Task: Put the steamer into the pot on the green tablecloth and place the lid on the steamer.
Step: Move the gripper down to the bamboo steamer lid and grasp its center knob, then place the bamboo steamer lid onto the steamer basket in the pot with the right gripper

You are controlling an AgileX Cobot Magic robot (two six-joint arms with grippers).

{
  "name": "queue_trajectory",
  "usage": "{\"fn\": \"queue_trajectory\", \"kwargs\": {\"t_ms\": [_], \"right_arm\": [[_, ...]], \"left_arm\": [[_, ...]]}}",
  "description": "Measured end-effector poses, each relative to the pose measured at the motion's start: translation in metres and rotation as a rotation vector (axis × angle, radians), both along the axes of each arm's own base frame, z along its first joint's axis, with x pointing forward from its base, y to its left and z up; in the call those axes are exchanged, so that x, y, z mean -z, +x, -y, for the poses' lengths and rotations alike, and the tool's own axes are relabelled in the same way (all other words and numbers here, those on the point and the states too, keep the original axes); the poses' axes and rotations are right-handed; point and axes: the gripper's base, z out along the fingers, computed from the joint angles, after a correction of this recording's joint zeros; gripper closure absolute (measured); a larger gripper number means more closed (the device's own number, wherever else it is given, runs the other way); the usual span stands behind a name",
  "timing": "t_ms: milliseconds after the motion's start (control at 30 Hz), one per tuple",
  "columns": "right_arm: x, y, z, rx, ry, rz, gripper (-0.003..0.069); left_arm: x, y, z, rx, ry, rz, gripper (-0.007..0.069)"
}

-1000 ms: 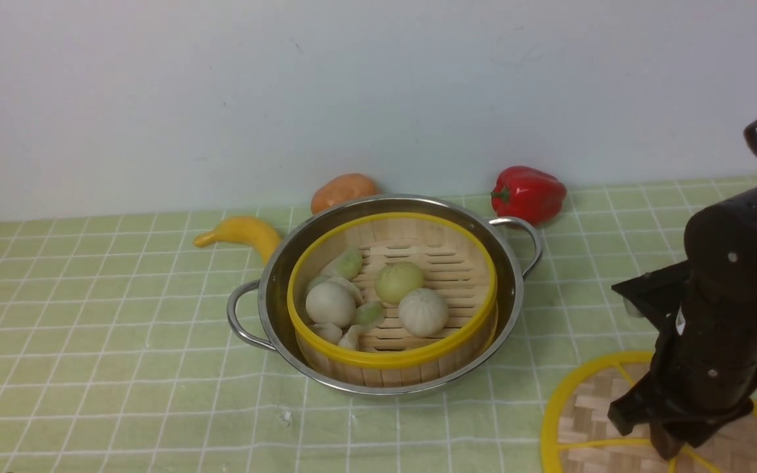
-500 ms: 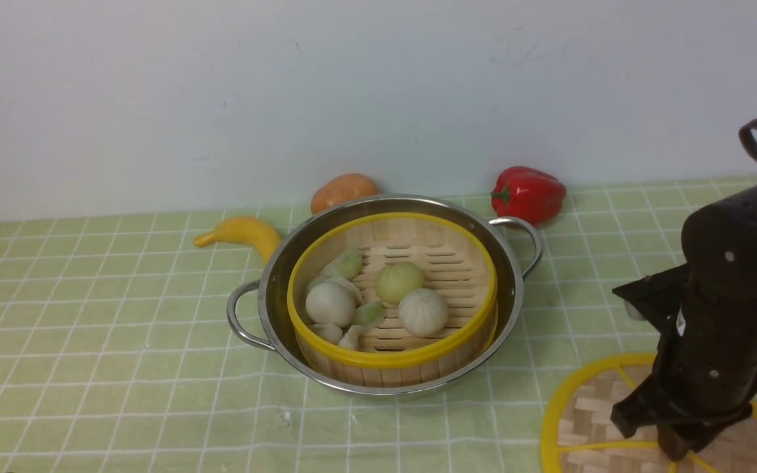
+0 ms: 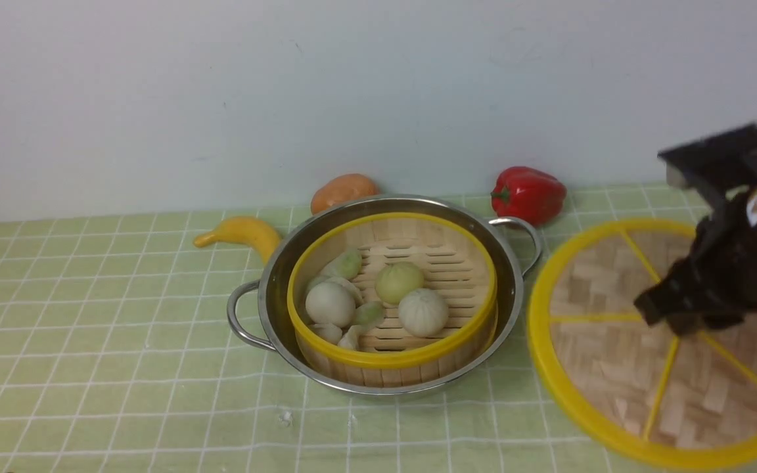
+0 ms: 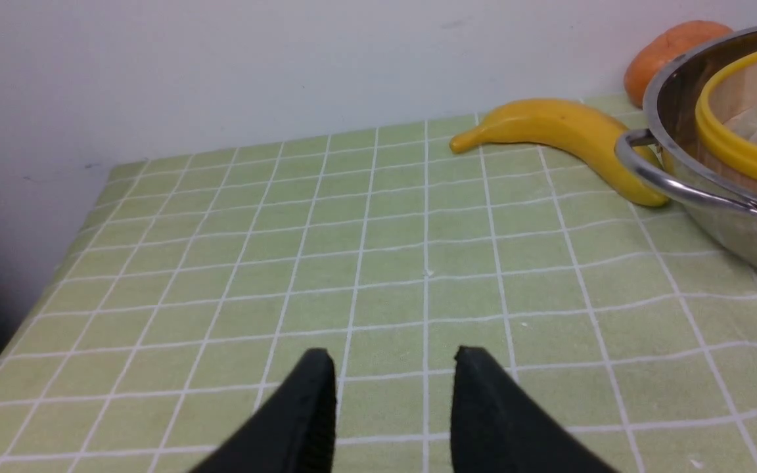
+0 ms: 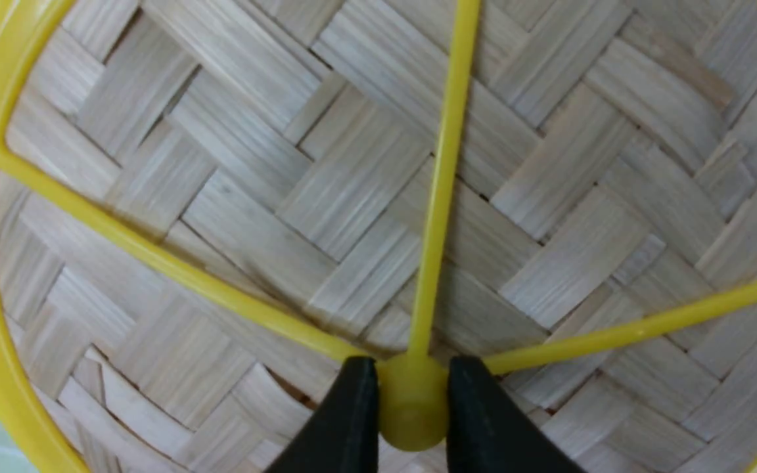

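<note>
your right gripper (image 5: 410,365) pinches the knob (image 5: 411,410) of the lid (image 3: 608,355), tilted and seemingly off the green tablecloth (image 3: 89,295), beside the pot (image 3: 272,289). the steamer (image 3: 388,359) sits in the pot. your left gripper (image 4: 393,368) is spread, empty.

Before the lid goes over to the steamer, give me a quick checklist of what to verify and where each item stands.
1. Grip: the right gripper pinches the centre knob of the lid: ok.
2. Level: the lid hangs tilted, not flat: not ok.
3. Seat: the steamer sits inside the pot: ok.
4. Headroom: the buns lie below the steamer's rim: ok.
5. Other arm: the left gripper is open, empty and apart from the pot: ok.
</note>
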Motion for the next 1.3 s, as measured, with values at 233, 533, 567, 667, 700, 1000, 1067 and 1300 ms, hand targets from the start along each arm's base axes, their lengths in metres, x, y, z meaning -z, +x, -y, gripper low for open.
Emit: {"fn": "queue_trajectory", "kwargs": {"t_ms": [233, 533, 567, 667, 700, 1000, 1067, 1300], "right_arm": [[-0.044, 0.037, -0.038, -0.245, 0.204, 0.126, 0.0513], [-0.014, 0.09, -0.106, -0.499, 0.205, 0.114, 0.0513], [-0.014, 0.09, -0.106, -0.503, 0.205, 0.114, 0.0513], [-0.003, 0.096, -0.127, -0.571, 0.192, 0.111, 0.0513], [-0.001, 0.098, -0.13, -0.586, 0.188, 0.114, 0.0513], [0.015, 0.105, -0.144, -0.631, 0.15, 0.135, 0.0513], [0.017, 0.106, -0.144, -0.631, 0.145, 0.139, 0.0513], [0.018, 0.113, -0.147, -0.63, 0.143, 0.216, 0.0513]], "left_arm": [[0.0, 0.0, 0.0, 0.002, 0.007, -0.001, 0.0382], [0.0, 0.0, 0.0, 0.002, 0.007, -0.001, 0.0382], [0.0, 0.0, 0.0, 0.002, 0.007, -0.001, 0.0382], [0.0, 0.0, 0.0, 0.002, 0.007, -0.001, 0.0382], [0.0, 0.0, 0.0, 0.002, 0.007, -0.001, 0.0382], [0.0, 0.0, 0.0, 0.002, 0.007, -0.001, 0.0382], [0.0, 0.0, 0.0, 0.002, 0.007, -0.001, 0.0382], [0.0, 0.0, 0.0, 0.002, 0.007, -0.001, 0.0382]]}}
